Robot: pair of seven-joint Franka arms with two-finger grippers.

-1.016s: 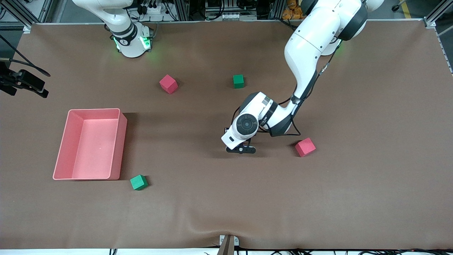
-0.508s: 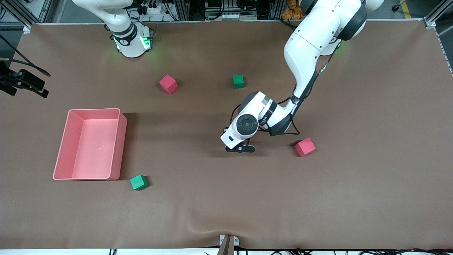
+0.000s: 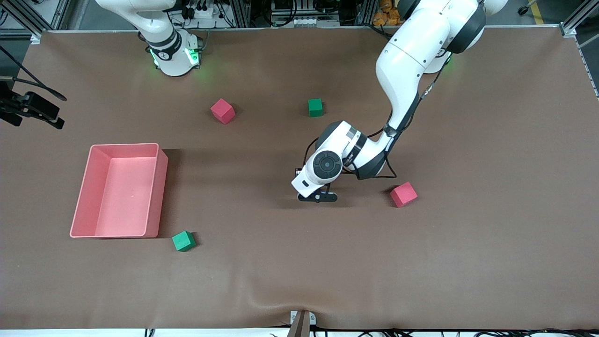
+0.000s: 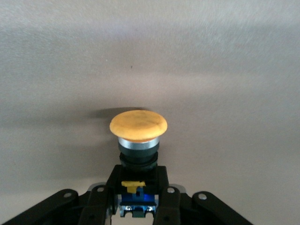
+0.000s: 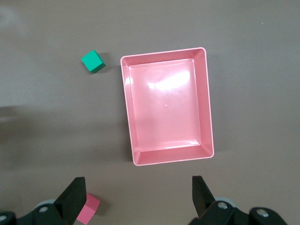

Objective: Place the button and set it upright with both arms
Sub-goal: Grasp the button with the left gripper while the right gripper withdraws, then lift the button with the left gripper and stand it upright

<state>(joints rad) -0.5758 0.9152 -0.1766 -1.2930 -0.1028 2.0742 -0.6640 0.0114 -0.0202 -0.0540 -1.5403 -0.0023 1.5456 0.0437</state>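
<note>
The button has a round orange cap on a black-and-blue body. My left gripper is shut on its body, with the cap pointing away from the wrist, low over the brown table mat. In the front view the left gripper is low over the middle of the table, and the wrist hides the button. My right gripper is open and empty, high above the table beside the pink tray. The right arm's base and gripper show in the front view.
The pink tray stands toward the right arm's end. A green cube lies by its nearer corner. A pink cube lies beside the left gripper. Another pink cube and green cube lie nearer the bases.
My left gripper has crept very slightly toward the right arm's end with the button in it. Nothing else has moved.
</note>
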